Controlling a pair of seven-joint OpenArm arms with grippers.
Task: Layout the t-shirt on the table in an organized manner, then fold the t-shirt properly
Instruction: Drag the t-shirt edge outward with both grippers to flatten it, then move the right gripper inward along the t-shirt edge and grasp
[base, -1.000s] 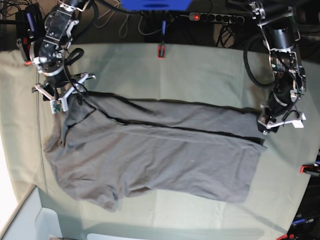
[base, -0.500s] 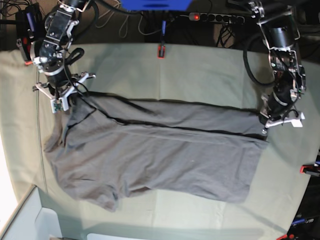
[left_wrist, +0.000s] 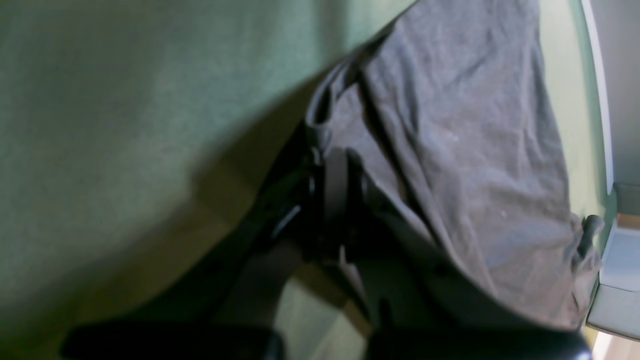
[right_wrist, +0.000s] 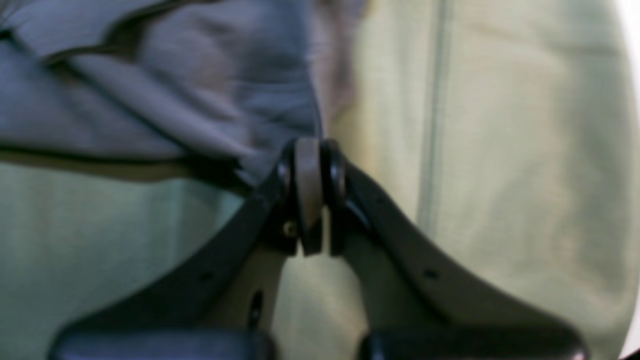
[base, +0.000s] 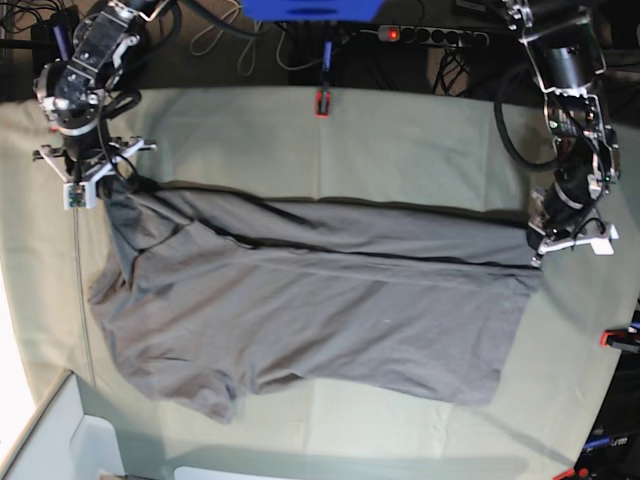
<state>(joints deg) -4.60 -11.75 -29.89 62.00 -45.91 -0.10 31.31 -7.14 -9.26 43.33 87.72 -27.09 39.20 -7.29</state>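
The dark grey t-shirt (base: 320, 310) lies spread lengthwise across the pale green table (base: 400, 140), with a long fold along its upper part. In the base view my right gripper (base: 108, 185) is at the shirt's upper left corner, shut on the fabric. My left gripper (base: 538, 256) is at the shirt's right edge, also shut on it. The right wrist view shows the right gripper (right_wrist: 312, 150) pinching a strip of the t-shirt (right_wrist: 175, 90). In the left wrist view the left gripper (left_wrist: 335, 170) nips a bunched edge of the t-shirt (left_wrist: 450, 125).
Red clips (base: 322, 102) (base: 612, 338) hold the table cloth at the far and right edges. A power strip (base: 430, 36) and cables lie behind the table. A white box (base: 60, 440) stands at the near left corner.
Both grippers have shut on the t-shirt. The right gripper has pulled its corner up and to the left in the base view. The left gripper has drawn the other edge slightly right, stretching the shirt.
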